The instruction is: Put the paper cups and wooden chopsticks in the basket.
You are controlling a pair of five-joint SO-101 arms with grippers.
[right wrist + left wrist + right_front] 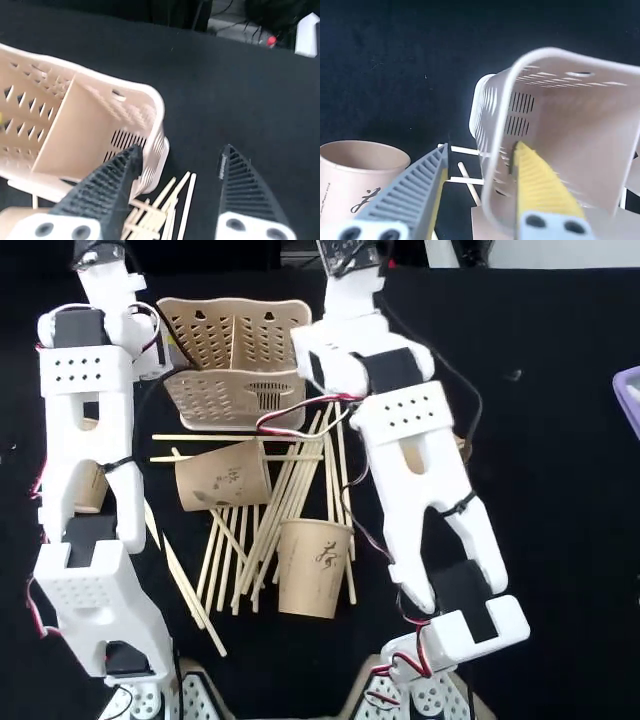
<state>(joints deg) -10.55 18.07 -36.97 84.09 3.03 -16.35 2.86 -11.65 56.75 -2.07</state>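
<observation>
While basket [235, 350] stands upright beyond pile, left gripper [481, 147] jaws apart, straddling its wall, yellow finger inside. Right gripper [181, 150] spread wide, holding nothing, over chopsticks [270, 520] just beside basket. Paper cup [222, 480] and second cup [312, 568] among scattered chopsticks, outside basket.
</observation>
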